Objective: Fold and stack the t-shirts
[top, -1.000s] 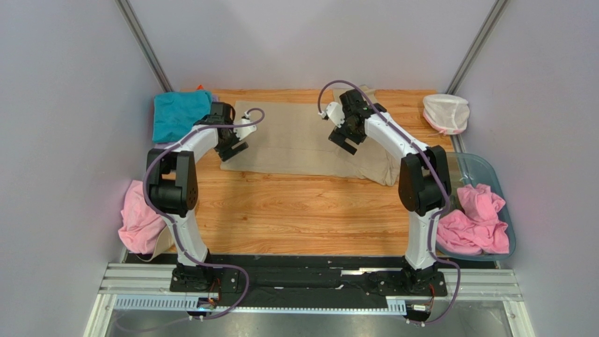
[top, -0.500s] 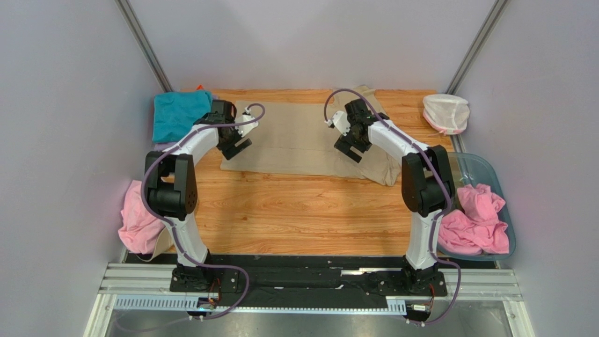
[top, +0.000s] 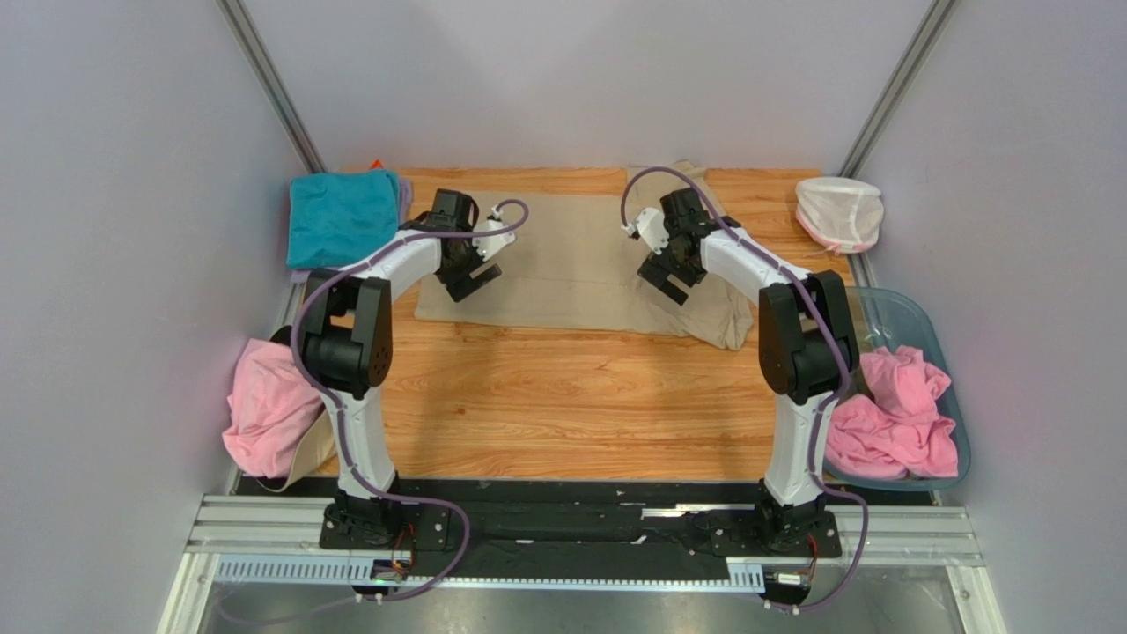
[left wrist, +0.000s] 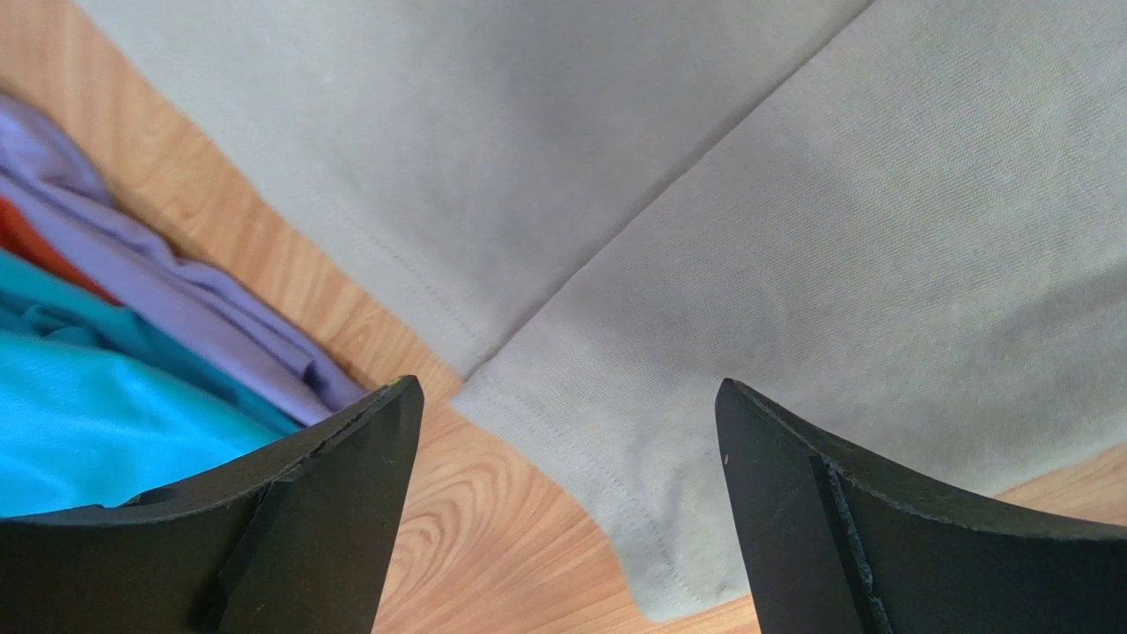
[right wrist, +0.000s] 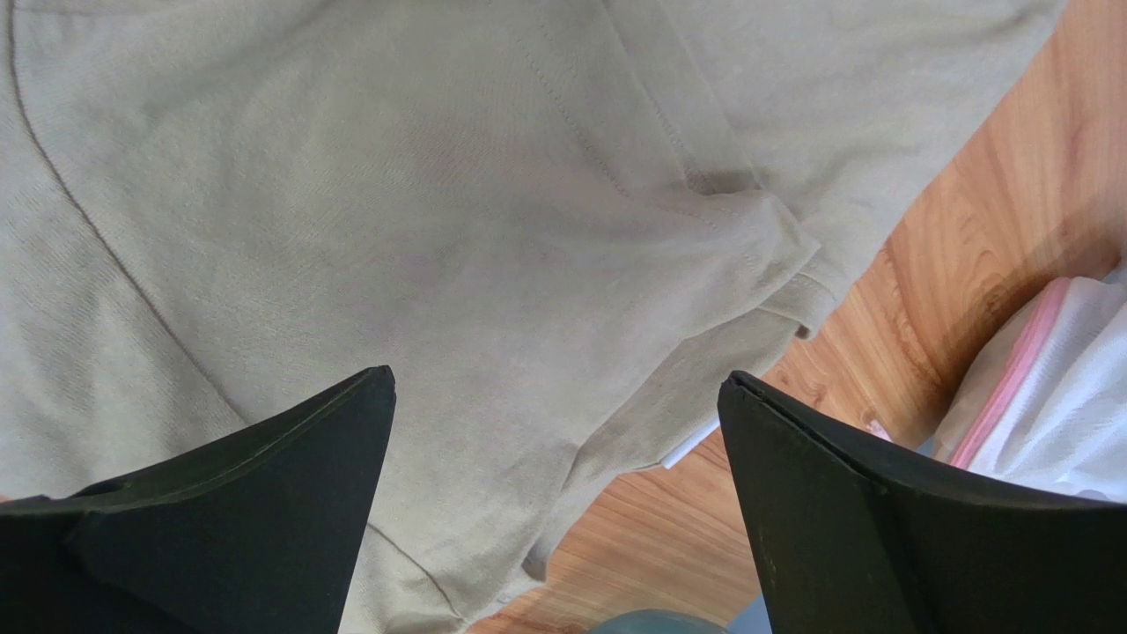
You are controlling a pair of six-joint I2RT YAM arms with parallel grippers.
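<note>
A large tan t-shirt lies folded flat at the back middle of the table. My left gripper hovers open over its left edge; in the left wrist view the left gripper has the tan t-shirt's hem corner between its spread fingers, untouched. My right gripper hangs open over the bunched right end, the right gripper empty above the tan t-shirt. A teal t-shirt lies at the back left, with a lilac one under it.
A pink t-shirt hangs off the table's left edge. More pink t-shirts fill the bluish tub at the right. A white net pouch sits at the back right corner. Grey walls stand close on three sides.
My left gripper has moved right, from the tan t-shirt's left edge further over it. My right gripper has shifted slightly right and toward the near side. Both stay open.
</note>
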